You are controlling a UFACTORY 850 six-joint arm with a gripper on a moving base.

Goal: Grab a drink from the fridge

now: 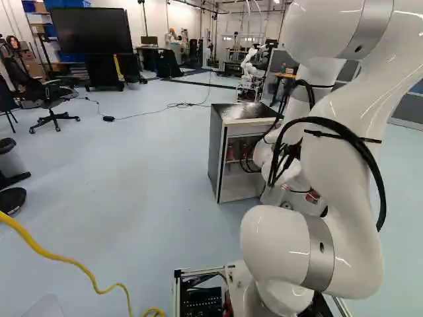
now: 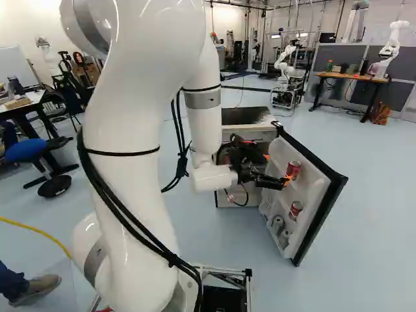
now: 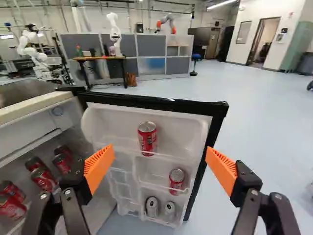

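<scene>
In the right base view my gripper (image 2: 276, 180) reaches toward the inner side of the open fridge door (image 2: 338, 179). The wrist view shows the gripper (image 3: 160, 166) open, its orange pads wide apart with nothing held. Ahead, between the fingers' directions, a red can (image 3: 147, 138) stands on the door's upper shelf. Lower on the door are another red can (image 3: 176, 181) and two silver-topped cans (image 3: 152, 206). Inside the fridge (image 3: 39, 105), beside one finger, several red cans (image 3: 43, 179) lie tilted on a shelf.
Beyond the door, a wooden-topped table (image 2: 351, 77) stands before grey partitions (image 3: 150, 46). Another robot (image 2: 390, 49) is by that table, and a further one (image 2: 283, 65) stands farther back. A yellow cable (image 1: 63, 261) runs along the floor, left of the base.
</scene>
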